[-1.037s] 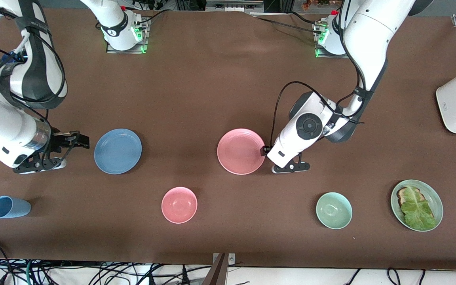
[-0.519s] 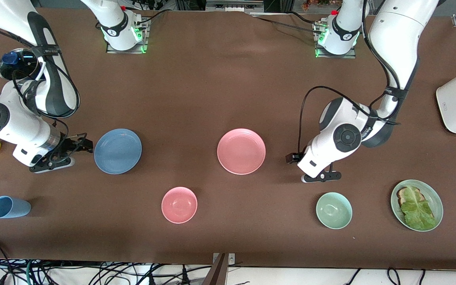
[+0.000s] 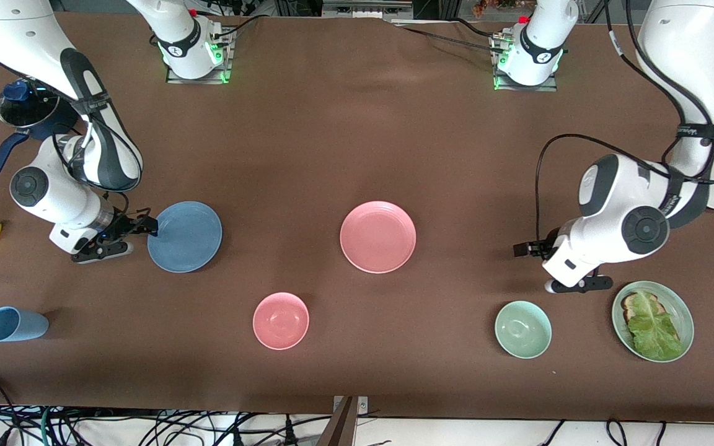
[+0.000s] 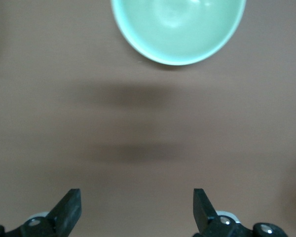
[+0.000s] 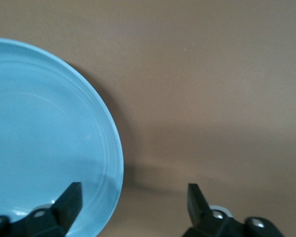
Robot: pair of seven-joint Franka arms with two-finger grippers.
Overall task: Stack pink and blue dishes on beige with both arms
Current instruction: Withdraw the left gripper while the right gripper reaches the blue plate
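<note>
- While the right arm is working low over the tabletop (image 3: 307, 142), the right jaws (image 3: 146, 226) are standing wide open and empty at the blue plate (image 3: 185, 236), one finger (image 5: 69, 202) sitting over its rim and the other over bare cloth just outside it.
- Left jaws (image 3: 527, 249) are hanging wide open with nothing between them, over bare tabletop, with the green bowl (image 3: 523, 329) just ahead of their tips and the pink plate (image 3: 378, 236) well apart from them.
- No beige plate is showing in any view, so the stack has no visible base; a green plate (image 3: 679, 310) carrying toast and lettuce is lying beside the left arm instead.
- My judgement: a thin rim grip on a flat plate is likely to slip or tilt, since one finger has to get under an edge lying flush on the cloth.
- Another risk: the left arm is sitting close to the green bowl and could nudge it, or take the wrong dish.
- Lettering is printed on the dark arm bands, but it is too small to read.
</note>
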